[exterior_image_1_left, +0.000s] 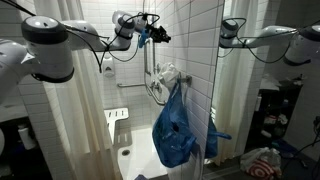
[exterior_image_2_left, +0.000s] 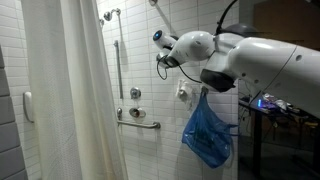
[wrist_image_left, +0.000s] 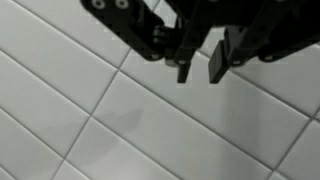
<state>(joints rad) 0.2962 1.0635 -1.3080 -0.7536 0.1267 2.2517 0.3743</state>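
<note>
Pincer (wrist_image_left: 200, 68) of black metal, two-fingered, jaws a little apart with a narrow gap. Nothing gripped, nothing between the fingertips (wrist_image_left: 185, 66). Pointed straight at the white glazed tile wall (wrist_image_left: 120, 120) and close to it; contact with the tiles impossible to tell. In both exterior views, pincer (exterior_image_1_left: 152, 34) (exterior_image_2_left: 165, 60) high on that wall, near its upper edge, at the end of the white jointed robot arm (exterior_image_1_left: 50, 45), with black cables looped along the wrist.

Below the pincer and well apart from it: blue crinkled plastic bag (exterior_image_1_left: 175, 130), hung by its handles against the wall, body sagging toward the wall's lower edge. Same bag (exterior_image_2_left: 207, 135) in an exterior view, dangling beneath the arm's thick white link. Just above the bag's handles, a white crumpled bundle (exterior_image_1_left: 165, 75), touching or nearly touching them; plastic or cloth, impossible to tell.

Further out along the wall: short horizontal chrome grab bar (exterior_image_2_left: 140, 122) at mid height, round chrome valve knob (exterior_image_2_left: 135, 94) just above it, and tall vertical chrome rail (exterior_image_2_left: 115, 55) rising toward the upper edge. Beside these, long white pleated shower curtain (exterior_image_2_left: 70, 100), hanging full height, well apart from both bag and pincer.
</note>
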